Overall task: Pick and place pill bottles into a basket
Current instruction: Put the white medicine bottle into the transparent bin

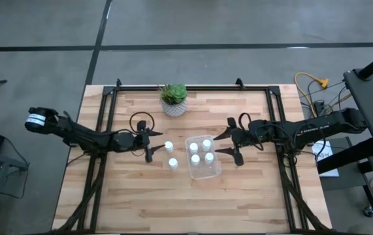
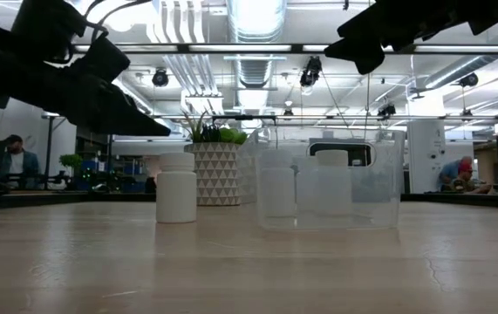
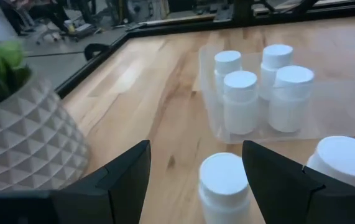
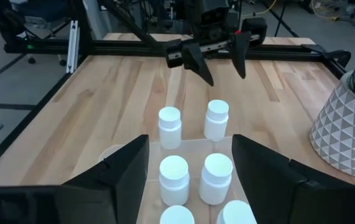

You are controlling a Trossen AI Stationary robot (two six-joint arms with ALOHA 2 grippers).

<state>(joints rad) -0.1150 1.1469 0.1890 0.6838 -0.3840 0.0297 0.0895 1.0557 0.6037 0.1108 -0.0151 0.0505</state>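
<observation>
Four pill bottles (image 1: 201, 152) stand upright inside the basket (image 1: 212, 171), a clear tub near table centre. Two more are outside, on the wood just at its 9 o'clock side: near bottle (image 1: 168, 146) and far bottle (image 1: 173, 163), both upright, close together but apart.

Left gripper (image 1: 148, 145) hovers just at 9 o'clock of near bottle, fingers wide, nothing held; in the left wrist view that bottle (image 3: 224, 186) sits right btwn the two dark fingers (image 3: 124, 180). Right gripper (image 1: 230, 142) hangs at 3 o'clock of the basket, above its rim, fingers also spread, empty.

Handling, as a guess: bottles look like light, stiff plastic w/ smooth walls, so prob. slippery and easy to tip if nudged off-centre. Best hold is likely across the round body just below the cap, jaws square to the axis. Caps look about as wide as the body, so may not stop a slip. Basket walls look thin and light; it may slide if bumped on the drop. The plant pot (image 1: 174, 104) at 12 o'clock is well clear.
</observation>
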